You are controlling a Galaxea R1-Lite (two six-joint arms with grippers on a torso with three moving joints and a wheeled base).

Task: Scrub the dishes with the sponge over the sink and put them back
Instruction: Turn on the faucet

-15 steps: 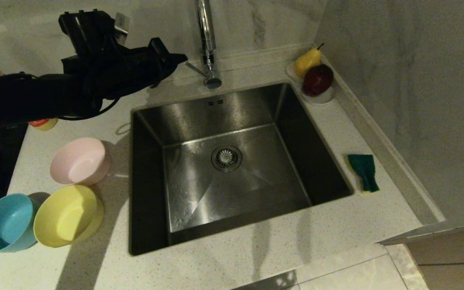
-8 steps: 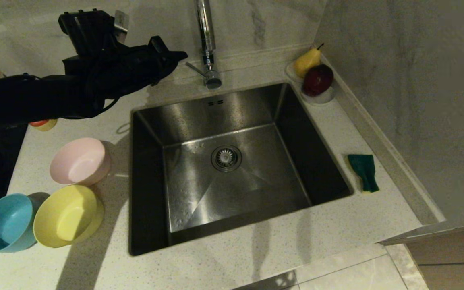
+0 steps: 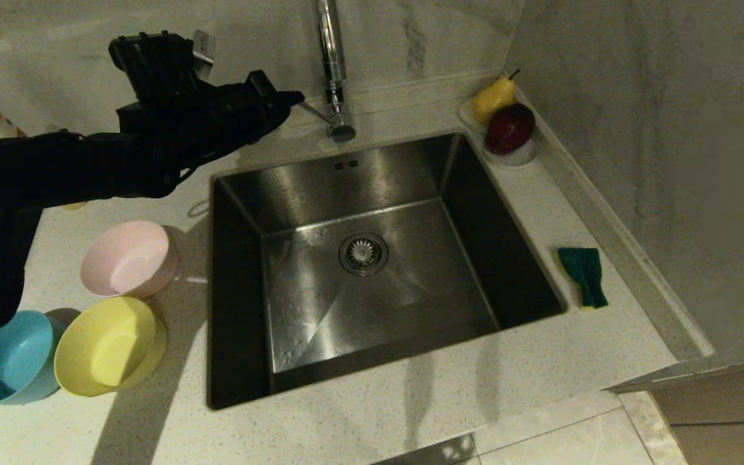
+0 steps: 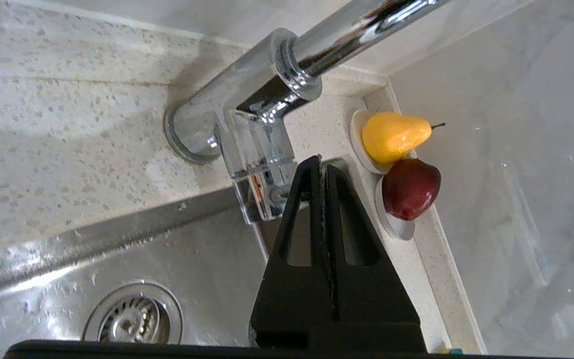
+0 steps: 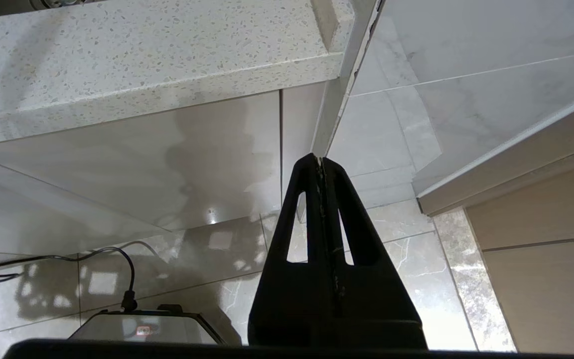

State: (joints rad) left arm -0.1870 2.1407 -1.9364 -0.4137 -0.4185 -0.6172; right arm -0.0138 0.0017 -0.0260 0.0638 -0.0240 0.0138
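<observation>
Head view | left claw [image 3: 294, 98] closed beside faucet [image 3: 332, 71] | sponge [image 3: 584, 275] well apart

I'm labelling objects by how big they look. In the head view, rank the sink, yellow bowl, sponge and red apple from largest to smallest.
1. Sink
2. Yellow bowl
3 and 4. Red apple and sponge: they look alike in size, and the apple lies farther from the camera, so no ranking between them.

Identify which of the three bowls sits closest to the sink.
The pink bowl, farthest back of the three and next to the sink rim; the yellow bowl is slightly farther, the blue bowl outermost.
</observation>
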